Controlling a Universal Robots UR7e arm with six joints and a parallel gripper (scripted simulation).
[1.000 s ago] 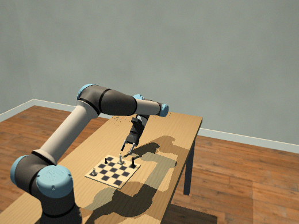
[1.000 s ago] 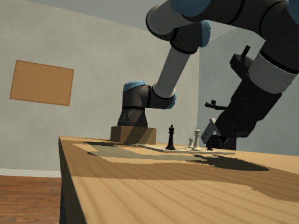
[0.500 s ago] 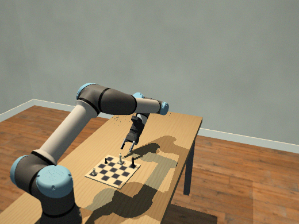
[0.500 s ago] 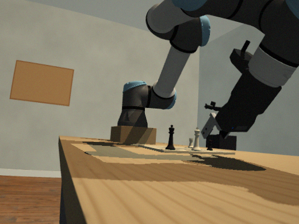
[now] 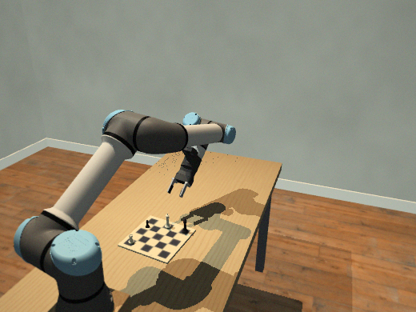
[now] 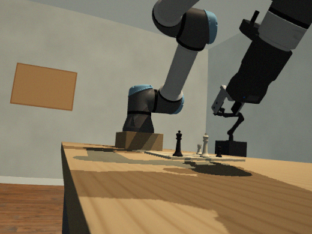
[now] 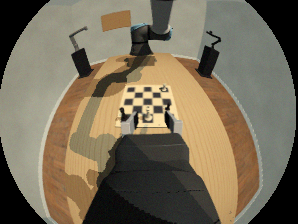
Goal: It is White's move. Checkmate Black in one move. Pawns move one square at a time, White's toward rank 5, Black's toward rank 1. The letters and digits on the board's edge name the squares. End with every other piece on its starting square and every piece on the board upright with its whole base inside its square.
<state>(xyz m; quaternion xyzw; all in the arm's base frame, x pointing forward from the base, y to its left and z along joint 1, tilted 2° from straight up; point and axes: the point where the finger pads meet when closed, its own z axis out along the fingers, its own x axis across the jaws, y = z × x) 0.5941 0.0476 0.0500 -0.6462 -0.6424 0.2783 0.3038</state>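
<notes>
Start at the left of the top view. You see the arm's shoulder joint [image 5: 74, 252] in the near corner, with its pale upper link rising toward the elbow [image 5: 120, 128].

Next, locate the chessboard [image 5: 144, 250] lying flat on the wooden table [image 5: 240, 172]. Four pieces stand upright on it:
- a small white piece [image 5: 130, 239] near the board's left corner;
- a small black pawn [image 5: 147, 223] on the far edge;
- a taller white piece [image 5: 168, 221] on the far edge, just right of the pawn;
- a tall black piece [image 5: 184, 226] at the board's right corner.

You cannot read the edge letters and digits at this resolution, so the squares cannot be named.

Move right and upward to the gripper [image 5: 178, 188]. It hangs in the air well above the far edge of the board, tilted, and touches no piece. Its jaws stand fully spread with nothing between them. In the exterior view the gripper [image 6: 223, 108] appears high above the tall white piece [image 6: 205, 146] and to the right of the tall black piece [image 6: 179, 144].

In the wrist view the board [image 7: 148, 99] lies ahead of the dark gripper body, and two black camera stands [image 7: 80, 62] flank the table.
</notes>
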